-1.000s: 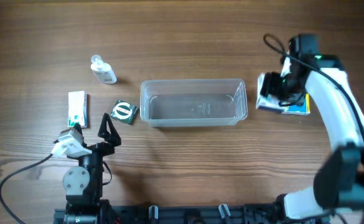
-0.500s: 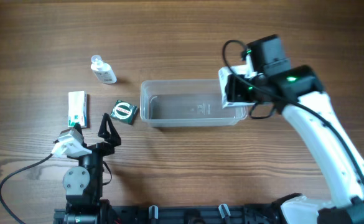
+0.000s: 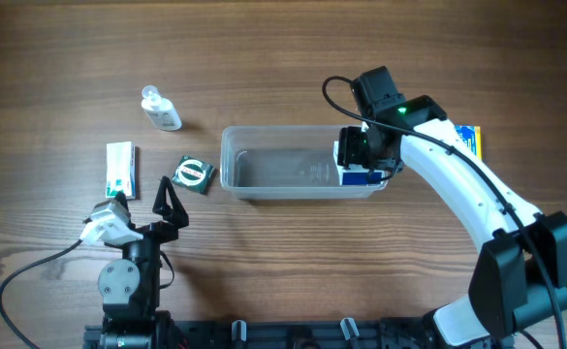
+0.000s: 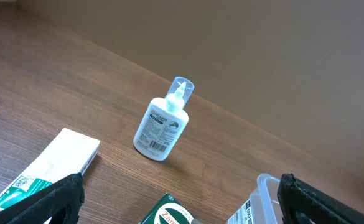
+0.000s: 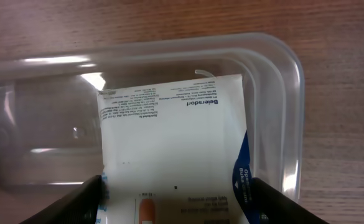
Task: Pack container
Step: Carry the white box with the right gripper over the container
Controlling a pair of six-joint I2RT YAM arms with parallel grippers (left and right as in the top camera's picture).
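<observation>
The container [image 3: 264, 131] is a clear rectangular tub in the middle of the table. My right gripper [image 3: 362, 160] is shut on a white and blue box [image 3: 361, 176] and holds it inside the tub's right end. In the right wrist view the box [image 5: 172, 143] fills the space between my fingers [image 5: 175, 205], with the container's rounded rim [image 5: 281, 68] around it. My left gripper [image 3: 167, 204] is open and empty near the front left, short of the items there; it also shows in the left wrist view [image 4: 182, 196].
A small white bottle [image 3: 162, 111] [image 4: 163, 124] lies at the back left. A white and green carton [image 3: 120, 170] [image 4: 45, 168] and a green packet [image 3: 194, 174] [image 4: 169, 214] lie left of the tub. A yellow and blue box [image 3: 468, 139] lies to its right.
My right arm has carried the white and blue box leftward from the table right of the tub into the tub's right end. The left arm has not moved.
</observation>
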